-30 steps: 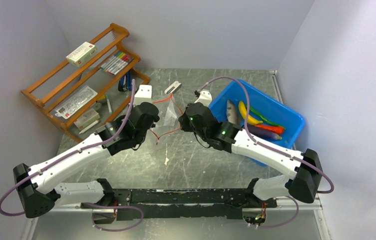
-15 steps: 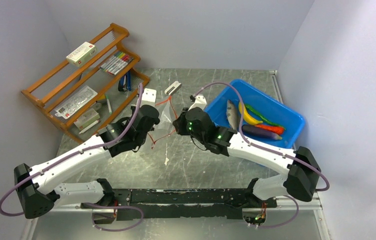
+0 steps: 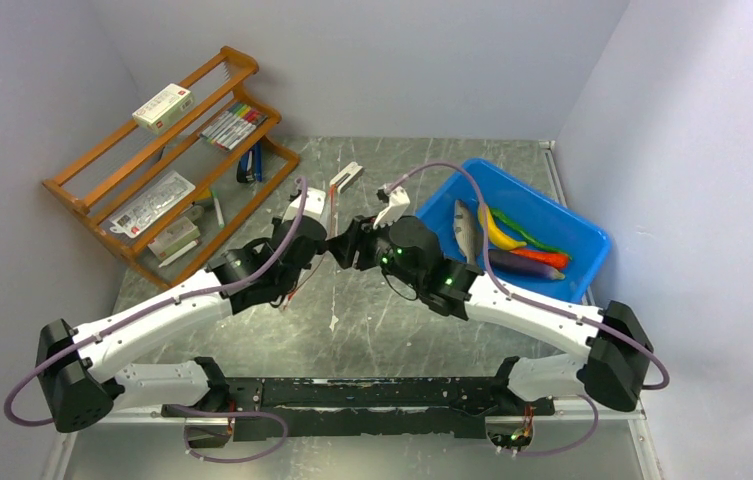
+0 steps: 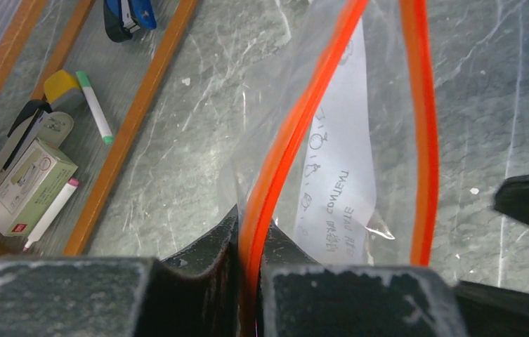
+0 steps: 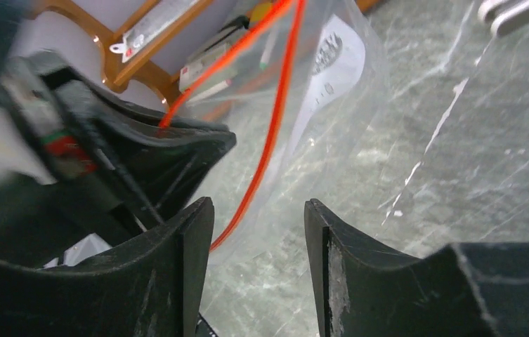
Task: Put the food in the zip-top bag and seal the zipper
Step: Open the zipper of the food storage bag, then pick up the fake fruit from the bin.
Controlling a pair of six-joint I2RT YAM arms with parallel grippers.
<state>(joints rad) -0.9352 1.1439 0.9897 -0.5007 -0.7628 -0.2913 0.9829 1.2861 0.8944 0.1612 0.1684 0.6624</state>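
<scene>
The clear zip-top bag [image 4: 338,161] hangs over the table with its mouth open. Its red-orange zipper [image 4: 296,126] forms a loop. My left gripper [image 4: 251,239] is shut on one side of that strip. My right gripper [image 5: 258,210] stands open just beside the bag [image 5: 331,91], its jaws apart with only the table between them; the zipper [image 5: 275,119] runs past its left finger. The food lies in the blue bin [image 3: 592,240]: a silver fish [image 3: 464,228], a yellow banana [image 3: 497,228], a green pod [image 3: 532,235], a red chili [image 3: 544,257] and a purple eggplant [image 3: 524,265].
A wooden rack [image 3: 152,180] with boxes, markers and a stapler stands at the back left. A small white-grey object [image 3: 345,177] lies on the table behind the two grippers. In the top view both wrists meet near the middle of the table.
My right gripper has opened and let go of the bag. Both wrists have drawn closer together, so the bag's mouth is less stretched.
</scene>
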